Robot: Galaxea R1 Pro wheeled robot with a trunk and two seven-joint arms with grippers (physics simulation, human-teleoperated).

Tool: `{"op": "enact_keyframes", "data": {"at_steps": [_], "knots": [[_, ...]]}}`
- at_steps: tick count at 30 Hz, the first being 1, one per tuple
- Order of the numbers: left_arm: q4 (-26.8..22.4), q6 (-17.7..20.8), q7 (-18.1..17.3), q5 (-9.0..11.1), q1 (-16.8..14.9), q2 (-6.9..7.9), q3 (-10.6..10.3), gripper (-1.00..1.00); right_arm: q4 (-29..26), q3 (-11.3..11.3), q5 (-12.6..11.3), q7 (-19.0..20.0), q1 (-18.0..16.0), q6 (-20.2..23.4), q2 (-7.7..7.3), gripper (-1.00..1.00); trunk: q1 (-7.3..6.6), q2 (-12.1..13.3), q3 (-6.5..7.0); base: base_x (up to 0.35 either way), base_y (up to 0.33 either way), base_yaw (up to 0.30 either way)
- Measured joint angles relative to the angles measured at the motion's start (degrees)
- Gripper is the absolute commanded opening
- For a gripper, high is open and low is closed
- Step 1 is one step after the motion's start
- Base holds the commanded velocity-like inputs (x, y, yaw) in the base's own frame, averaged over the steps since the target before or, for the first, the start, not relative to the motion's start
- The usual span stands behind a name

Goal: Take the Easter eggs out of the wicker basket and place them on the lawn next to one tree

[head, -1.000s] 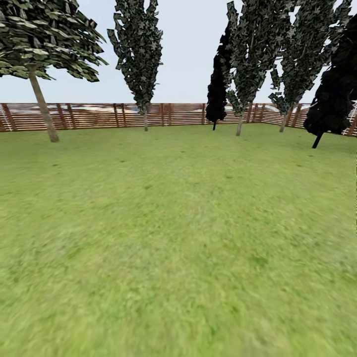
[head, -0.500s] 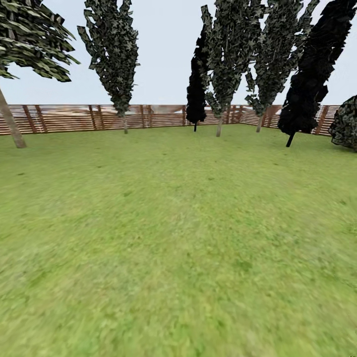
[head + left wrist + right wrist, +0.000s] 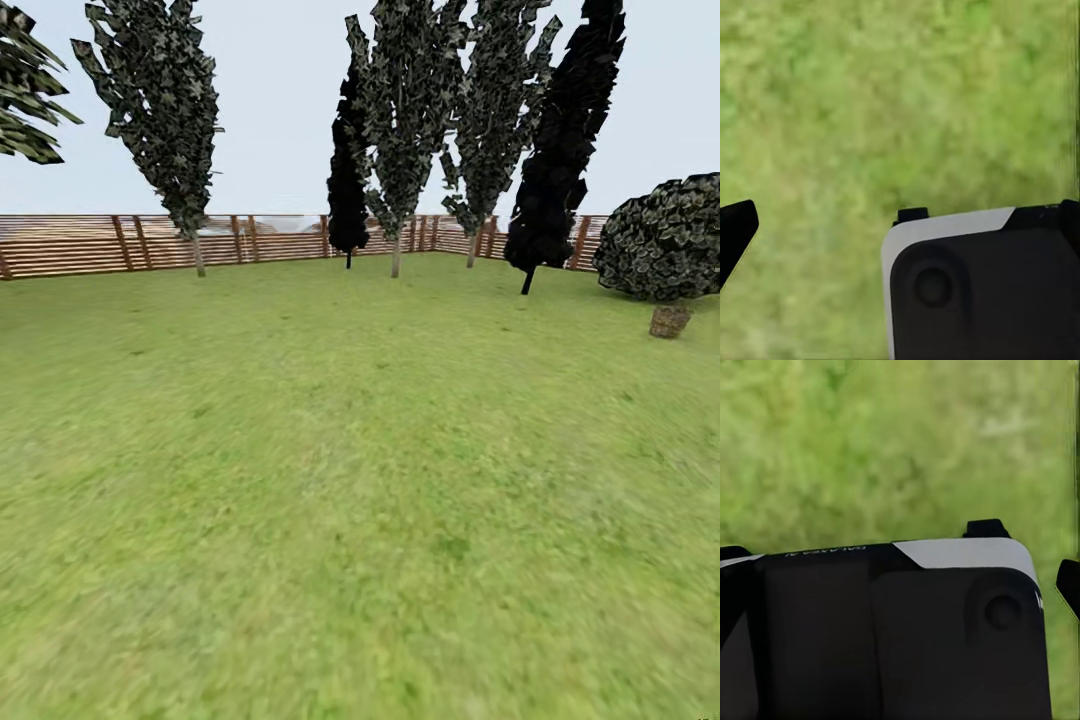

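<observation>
The wicker basket (image 3: 670, 321) is a small tan shape far off at the right, standing on the lawn (image 3: 340, 480) just in front of a round bush. From here I cannot make out any Easter eggs in it. At the upper left edge, part of the leafy crown of a broad tree (image 3: 25, 90) shows, its trunk out of frame. In the left wrist view a dark fingertip (image 3: 735, 232) hangs over grass beside my own black-and-white body (image 3: 975, 292). Another dark fingertip (image 3: 1069, 585) shows in the right wrist view. Nothing is seen held.
Several dark cone-shaped trees (image 3: 400, 120) line the brown slat fence (image 3: 250, 240) along the back. A round dark bush (image 3: 665, 235) stands at the right behind the basket. Open grass stretches from me to the fence.
The whole head view has swung to the right: trees and fence slid left, the broad tree's trunk left the frame, and the bush and basket came in at the right.
</observation>
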Motion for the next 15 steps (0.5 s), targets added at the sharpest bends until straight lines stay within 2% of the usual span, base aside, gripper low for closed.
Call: {"op": "enact_keyframes", "data": {"at_steps": [15], "knots": [[0.00, 0.17, -0.17, 0.00, 0.00, -0.36, -0.69, 1.00, 0.00, -0.36, 0.00, 0.00, 0.00, 0.00, -0.07, 1.00, 0.00, 0.00, 0.37, 0.331, -0.111, -0.277]]}}
